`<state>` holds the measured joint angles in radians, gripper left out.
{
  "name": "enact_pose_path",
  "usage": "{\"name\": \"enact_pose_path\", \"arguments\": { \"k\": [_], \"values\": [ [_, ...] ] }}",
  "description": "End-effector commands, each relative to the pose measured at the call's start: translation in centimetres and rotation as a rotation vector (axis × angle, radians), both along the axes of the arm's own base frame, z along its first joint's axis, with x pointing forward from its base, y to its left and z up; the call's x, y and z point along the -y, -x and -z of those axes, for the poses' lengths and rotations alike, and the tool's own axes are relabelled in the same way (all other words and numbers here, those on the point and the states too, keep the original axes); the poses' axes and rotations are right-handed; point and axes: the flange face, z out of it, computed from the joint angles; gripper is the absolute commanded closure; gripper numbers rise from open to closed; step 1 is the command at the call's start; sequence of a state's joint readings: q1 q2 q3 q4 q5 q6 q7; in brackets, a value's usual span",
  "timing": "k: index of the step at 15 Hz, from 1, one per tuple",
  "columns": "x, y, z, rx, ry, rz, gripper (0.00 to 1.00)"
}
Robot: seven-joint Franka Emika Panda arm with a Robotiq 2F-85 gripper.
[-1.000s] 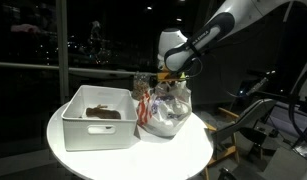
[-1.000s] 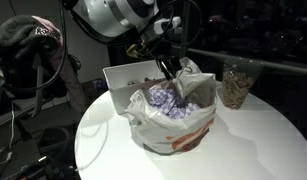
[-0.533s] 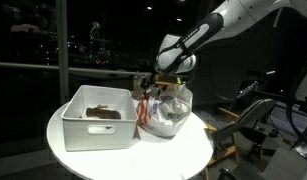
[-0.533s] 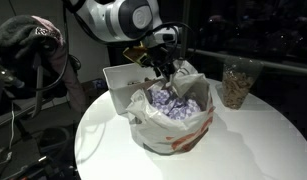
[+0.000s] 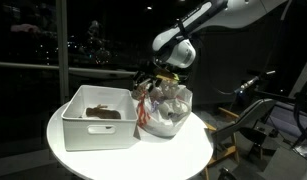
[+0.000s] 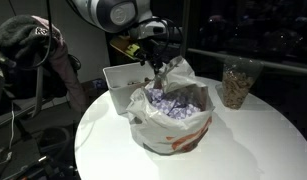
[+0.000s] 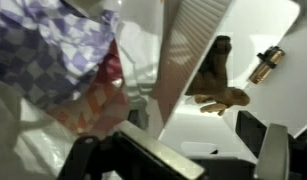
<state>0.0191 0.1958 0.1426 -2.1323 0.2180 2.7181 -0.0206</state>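
White table (image 6: 248,140): bag (image 6: 175,118) just below pincer (image 6: 154,72)

One round white table (image 6: 258,140) is counted in an exterior view. On it are set one white rectangular bin (image 6: 117,88), one plastic bag (image 6: 175,136) and one clear cup (image 6: 234,84) of brownish bits. In the wrist view, three things are made out in the bin: one dark brown lump (image 7: 218,62), one tan piece (image 7: 229,98) and what may be one small bottle (image 7: 265,65).
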Motion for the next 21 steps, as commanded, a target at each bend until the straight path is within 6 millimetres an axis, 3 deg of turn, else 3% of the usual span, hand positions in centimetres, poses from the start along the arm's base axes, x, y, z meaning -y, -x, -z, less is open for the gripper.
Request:
{"name": "enact_pose_path", "arguments": {
  "k": [1, 5, 10, 17, 21],
  "values": [
    [-2.7, 0.7, -2.7, 0.057, -0.108, -0.144, 0.00],
    [-4.9, 1.3, -3.6, 0.075, -0.064, -0.251, 0.00],
    [-9.0, 0.0, -0.7, 0.072, 0.079, -0.287, 0.00],
    [-16.8, -4.9, 2.8, 0.030, 0.293, -0.188, 0.00],
    [-19.4, -7.3, 6.0, -0.057, 0.367, -0.168, 0.00]
  ]
}}
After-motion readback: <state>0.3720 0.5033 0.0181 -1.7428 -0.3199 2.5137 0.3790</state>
